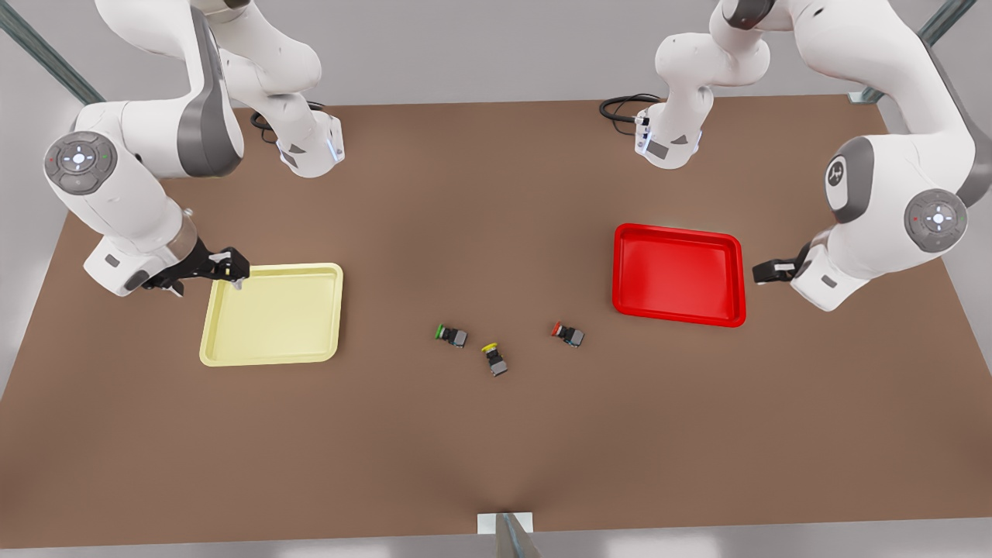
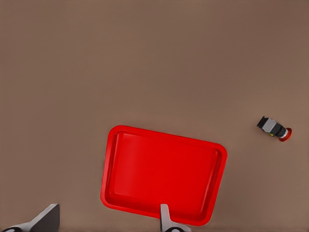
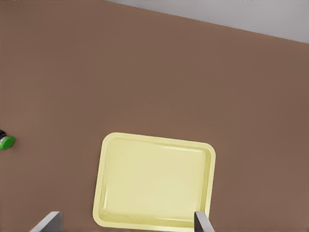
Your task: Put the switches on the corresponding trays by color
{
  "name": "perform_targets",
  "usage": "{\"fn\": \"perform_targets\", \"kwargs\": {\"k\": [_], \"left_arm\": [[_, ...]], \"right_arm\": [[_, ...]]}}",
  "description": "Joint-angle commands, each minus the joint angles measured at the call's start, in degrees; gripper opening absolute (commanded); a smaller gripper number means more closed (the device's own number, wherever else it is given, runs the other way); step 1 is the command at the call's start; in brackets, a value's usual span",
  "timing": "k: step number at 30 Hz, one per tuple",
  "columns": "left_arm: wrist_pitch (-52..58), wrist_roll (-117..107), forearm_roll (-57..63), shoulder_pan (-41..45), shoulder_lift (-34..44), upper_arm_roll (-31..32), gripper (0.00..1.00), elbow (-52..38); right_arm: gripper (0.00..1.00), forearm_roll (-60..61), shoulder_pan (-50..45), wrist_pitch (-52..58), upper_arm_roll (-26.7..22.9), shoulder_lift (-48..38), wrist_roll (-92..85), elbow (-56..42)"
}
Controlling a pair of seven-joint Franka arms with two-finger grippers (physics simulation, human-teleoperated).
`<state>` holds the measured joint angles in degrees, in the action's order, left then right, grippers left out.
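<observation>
The yellow switch point(image 1: 494, 358) and the red switch point(image 1: 567, 333) lie on the brown table between the two trays. The pale yellow tray point(image 1: 271, 314) sits on the front view's left, the red tray point(image 1: 678, 271) on its right; both hold nothing. My left gripper point(image 1: 763, 271) hovers open beside the red tray's outer edge. In the left wrist view it point(image 2: 106, 220) is above the red tray point(image 2: 164, 174), with the red switch point(image 2: 273, 128) off to one side. My right gripper point(image 1: 232, 271) is open over the yellow tray's back corner, and likewise point(image 3: 125, 222) over the yellow tray point(image 3: 154, 179).
A green-capped switch point(image 1: 450, 334) lies just left of the yellow one in the front view; its cap point(image 3: 7, 141) shows in the right wrist view. Black cables point(image 1: 624, 105) lie near the arm bases at the table's back edge. Wide bare table lies in front of the switches.
</observation>
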<state>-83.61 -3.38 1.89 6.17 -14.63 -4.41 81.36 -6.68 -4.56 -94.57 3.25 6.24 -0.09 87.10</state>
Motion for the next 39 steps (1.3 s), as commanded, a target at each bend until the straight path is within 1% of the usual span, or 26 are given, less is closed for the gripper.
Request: {"fn": "perform_targets", "kwargs": {"k": [1,2,4,5,7,8,10,11,12,13,16,17,18,20,21,22,24,26,31,36,39], "left_arm": [[0.3,0.0,-0.1,0.2,-0.1,0.0,1.00,-0.1],[0.5,-0.4,0.0,0.4,-0.6,0.2,1.00,-0.1],[0.1,0.0,0.1,0.3,-2.6,0.2,1.00,-0.2],[-0.2,0.0,0.0,0.2,-3.1,0.2,1.00,-0.2],[-0.2,-0.2,0.0,0.2,-5.3,0.2,1.00,-1.5],[-0.1,-0.1,-0.2,0.1,-5.1,0.2,1.00,-1.5],[-2.0,-0.1,-0.2,0.2,-7.4,0.2,1.00,-1.6],[-2.4,-0.1,-0.3,0.4,-8.5,0.3,1.00,-2.5],[-2.3,0.3,-0.3,0.5,-9.0,0.8,1.00,-2.8],[-1.8,-0.2,-0.3,0.5,-9.1,3.4,1.00,-2.7],[-2.0,-0.6,-0.4,0.8,-11.6,4.8,1.00,-2.7],[-2.3,-0.9,-0.4,1.6,-12.8,5.5,1.00,-2.7],[-2.8,-1.6,-0.1,3.3,-14.6,5.5,1.00,-3.0],[-3.1,-1.7,-0.2,3.8,-16.7,5.6,1.00,-3.6],[-4.2,-1.6,-0.2,4.1,-18.5,5.6,1.00,-3.7],[-5.0,-1.7,-0.2,4.9,-18.7,5.6,1.00,-3.6],[-5.3,-1.7,0.0,5.5,-19.5,5.6,1.00,-3.6],[-5.3,-1.9,-0.2,6.7,-19.7,5.6,1.00,-3.6],[-5.3,-2.2,-0.2,8.2,-20.2,5.6,1.00,-3.6],[-5.2,-2.2,0.1,8.1,-20.2,5.5,1.00,-3.6],[-5.2,-2.2,-0.1,8.1,-20.2,5.6,1.00,-3.5]], "right_arm": [[1.00,0.0,0.0,0.0,0.0,0.0,0.0,0.0],[1.00,0.0,0.0,0.0,0.0,0.1,0.0,0.1],[1.00,0.4,-1.7,0.1,0.3,3.0,-0.2,0.0],[1.00,0.5,-5.2,1.8,0.4,5.9,0.0,-0.7],[1.00,0.6,-15.3,2.2,0.5,12.1,-0.5,-1.0],[1.00,0.6,-20.6,1.8,0.5,16.2,-0.6,-1.1],[1.00,0.6,-28.7,-1.9,0.4,27.2,-0.6,-6.3],[1.00,0.6,-30.5,-7.3,0.4,30.7,-0.6,-6.8],[1.00,0.6,-30.6,-12.9,0.5,33.5,-0.7,-6.2],[1.00,0.6,-30.9,-16.9,0.7,36.1,-0.8,-6.2],[1.00,0.7,-32.1,-19.2,1.2,38.2,-0.7,-6.5],[1.00,3.1,-33.1,-19.4,1.2,39.2,-0.4,-7.4],[1.00,5.5,-33.1,-19.8,1.1,41.1,0.3,-10.9],[1.00,8.2,-33.2,-19.3,0.8,45.3,2.5,-17.7],[1.00,8.5,-34.9,-19.1,-0.3,48.4,5.4,-22.3],[1.00,8.6,-35.2,-19.2,-0.4,50.4,5.9,-24.8],[1.00,8.6,-35.2,-21.5,-2.3,52.0,5.6,-26.2],[1.00,8.6,-35.2,-22.4,-2.9,52.6,5.1,-26.3],[1.00,8.8,-35.0,-26.7,-2.9,54.0,5.5,-26.5],[1.00,8.8,-34.5,-28.0,-4.0,54.0,5.0,-26.5],[1.00,8.8,-34.9,-27.5,-4.0,56.2,5.5,-31.7]]}}
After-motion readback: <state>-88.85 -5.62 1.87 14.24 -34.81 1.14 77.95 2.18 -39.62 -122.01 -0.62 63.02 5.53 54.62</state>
